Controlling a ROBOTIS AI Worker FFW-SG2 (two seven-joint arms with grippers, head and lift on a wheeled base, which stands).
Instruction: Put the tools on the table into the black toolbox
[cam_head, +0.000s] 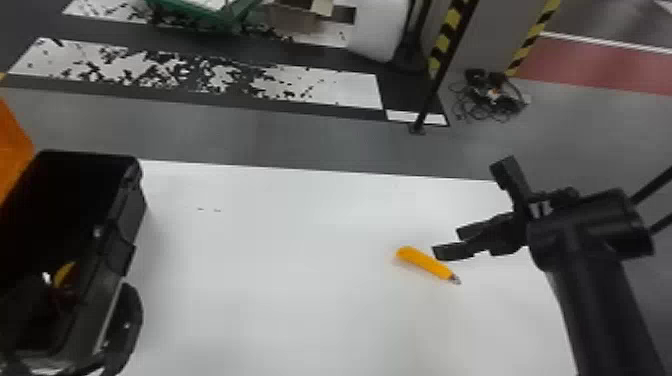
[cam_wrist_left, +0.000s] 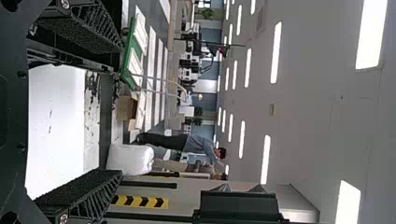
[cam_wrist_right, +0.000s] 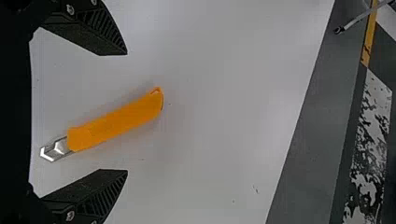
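The black toolbox (cam_head: 131, 220) stands at the left of the white table (cam_head: 280, 270), its orange lid (cam_head: 12, 145) raised; something yellow and something red lie dimly inside. An orange utility knife (cam_head: 424, 262) rests on the right part of the table, blade toward the near right. Close by its right side is my right gripper (cam_head: 450, 242), above the table and pointing left. In the right wrist view the knife (cam_wrist_right: 116, 122) lies on the table beyond the parted fingers of the right gripper (cam_wrist_right: 127, 112), not held. My left gripper (cam_wrist_left: 117, 111) is open, with nothing between its fingers.
Past the table's far edge (cam_head: 320, 170) lies grey floor with a green cart (cam_head: 215, 17), a striped post (cam_head: 447, 37) and a pile of cables (cam_head: 492, 95). My left gripper (cam_head: 131, 325) sticks out over the table at the near left.
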